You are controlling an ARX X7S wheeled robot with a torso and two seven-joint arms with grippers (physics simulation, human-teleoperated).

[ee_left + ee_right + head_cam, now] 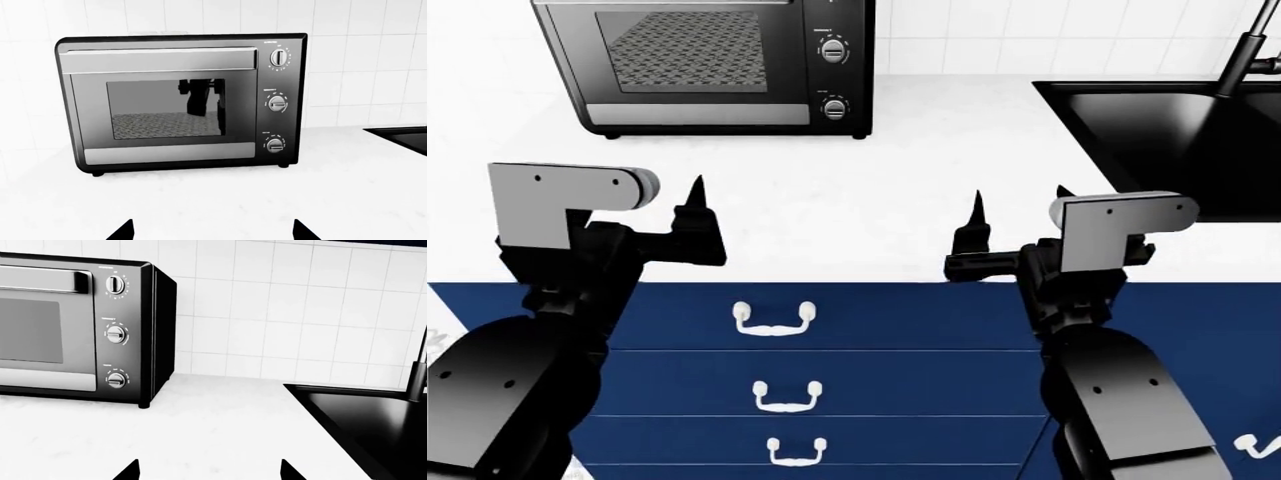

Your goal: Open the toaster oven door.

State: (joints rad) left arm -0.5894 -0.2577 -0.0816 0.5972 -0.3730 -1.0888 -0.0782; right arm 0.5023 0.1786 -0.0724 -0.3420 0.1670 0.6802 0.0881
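Note:
The toaster oven (180, 100) stands on the white counter against the tiled wall, with three knobs (277, 102) in a column. The toaster oven door (163, 107) is shut, its silver bar handle (157, 60) along the top edge. The oven also shows at the top of the head view (707, 65), left of centre, and in the right wrist view (80, 325). My left gripper (638, 198) is open and empty, over the counter's front edge and well short of the oven; it also shows in its wrist view (213, 231). My right gripper (1020, 200) is open and empty too, further right (209, 471).
A black sink (1174, 130) is set in the counter at the right, with a faucet (1244, 55) behind it. Blue drawer fronts (881, 330) with white handles (774, 318) lie below the counter edge. The white counter (894, 190) stretches between grippers and oven.

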